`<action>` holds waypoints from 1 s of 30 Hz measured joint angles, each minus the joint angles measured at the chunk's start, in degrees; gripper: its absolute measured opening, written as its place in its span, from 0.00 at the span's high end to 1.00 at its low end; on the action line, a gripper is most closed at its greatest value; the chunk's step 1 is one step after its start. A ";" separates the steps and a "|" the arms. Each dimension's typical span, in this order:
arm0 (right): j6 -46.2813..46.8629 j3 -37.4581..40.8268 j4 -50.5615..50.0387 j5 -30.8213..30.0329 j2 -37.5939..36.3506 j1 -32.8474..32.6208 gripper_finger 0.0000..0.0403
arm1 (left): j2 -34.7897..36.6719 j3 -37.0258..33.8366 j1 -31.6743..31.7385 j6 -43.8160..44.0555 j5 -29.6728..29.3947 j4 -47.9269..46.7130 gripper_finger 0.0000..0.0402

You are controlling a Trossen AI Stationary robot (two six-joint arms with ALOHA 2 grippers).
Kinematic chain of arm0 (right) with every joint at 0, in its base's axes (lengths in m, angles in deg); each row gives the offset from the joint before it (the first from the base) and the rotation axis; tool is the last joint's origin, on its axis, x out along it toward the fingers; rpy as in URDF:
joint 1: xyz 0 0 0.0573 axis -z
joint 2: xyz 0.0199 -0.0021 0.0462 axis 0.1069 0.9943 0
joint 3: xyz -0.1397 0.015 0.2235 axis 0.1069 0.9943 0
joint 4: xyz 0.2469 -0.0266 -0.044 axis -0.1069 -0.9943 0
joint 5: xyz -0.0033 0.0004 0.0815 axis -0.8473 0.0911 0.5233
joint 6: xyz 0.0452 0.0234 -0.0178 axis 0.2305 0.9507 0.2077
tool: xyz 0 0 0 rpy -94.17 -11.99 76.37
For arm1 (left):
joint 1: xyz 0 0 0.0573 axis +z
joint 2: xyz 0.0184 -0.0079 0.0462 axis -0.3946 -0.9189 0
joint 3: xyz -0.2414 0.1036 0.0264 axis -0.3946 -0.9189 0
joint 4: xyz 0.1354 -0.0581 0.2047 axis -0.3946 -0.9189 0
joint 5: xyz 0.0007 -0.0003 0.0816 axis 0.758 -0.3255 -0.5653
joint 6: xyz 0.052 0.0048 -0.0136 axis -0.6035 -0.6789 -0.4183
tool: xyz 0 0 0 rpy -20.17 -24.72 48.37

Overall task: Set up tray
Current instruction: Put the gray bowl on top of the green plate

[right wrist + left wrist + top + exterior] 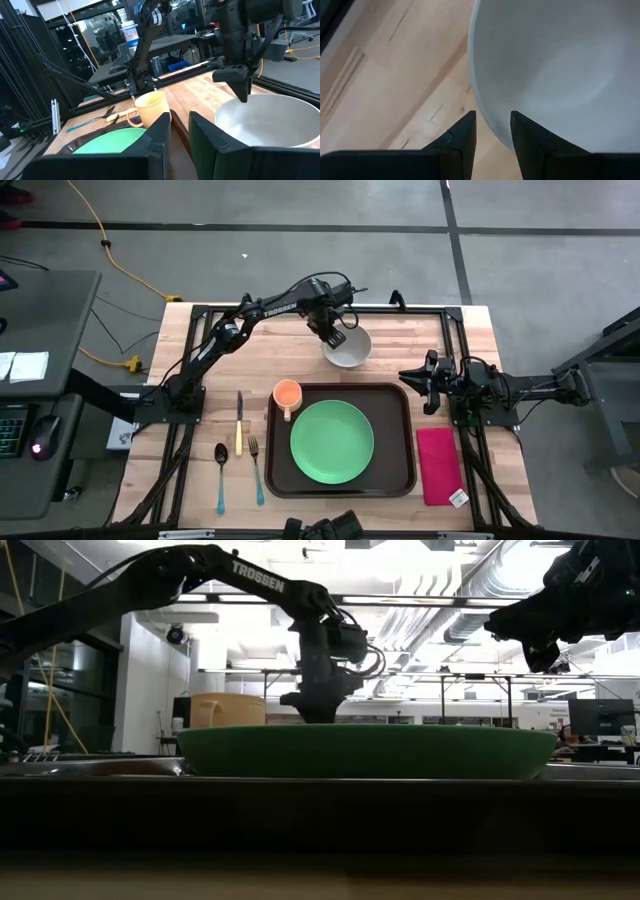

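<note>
A white bowl (350,348) (560,65) (265,125) rests on its base on the wooden table, beyond the tray's far edge. My left gripper (335,337) (492,125) points down over the bowl's left rim, open. One finger stands over the inside and one over the table outside. The dark-brown tray (405,480) holds a green plate (332,442) (365,750) and, at its far left corner, an orange cup (287,393) (150,107). My right gripper (408,377) (180,125) waits level at the table's right, its fingers slightly apart with nothing between them.
A knife (240,425), a fork (256,470) and a spoon (221,475) lie on the table left of the tray. A red-pink napkin (438,465) lies to its right. A black frame (300,310) runs along the table's far edge.
</note>
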 joint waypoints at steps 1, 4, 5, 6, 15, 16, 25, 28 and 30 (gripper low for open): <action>0.00 0.00 -0.02 0.02 0.00 0.00 0.88 | 0.00 0.00 0.00 -0.01 -0.10 0.32 0.63; 0.00 0.00 0.00 0.01 0.00 0.02 0.88 | 0.00 0.00 -0.02 -0.01 -0.45 1.17 0.63; 0.00 0.00 0.00 0.02 0.01 0.02 0.88 | 0.00 0.00 -0.02 -0.01 -0.47 1.51 0.63; 0.00 0.00 -0.01 0.02 0.01 0.02 0.87 | 0.00 0.00 0.00 -0.01 -0.50 1.65 0.63; 0.66 0.00 0.00 0.02 0.02 0.02 0.88 | -1.08 -0.04 0.00 0.01 0.02 0.97 0.63; 0.66 0.00 0.00 0.02 0.00 0.01 0.88 | -1.47 -0.08 0.00 0.02 0.20 0.88 0.63; 0.60 0.00 -0.01 0.02 0.00 0.01 0.87 | -3.04 -0.02 -0.04 -1.86 1.38 2.05 0.63; 0.48 0.00 -0.01 0.02 0.01 0.01 0.87 | -3.02 0.00 -0.09 -3.29 1.01 2.39 0.63; 0.47 0.00 -0.02 0.02 0.00 0.00 0.88 | -3.02 0.00 -0.09 -3.56 1.01 2.65 0.63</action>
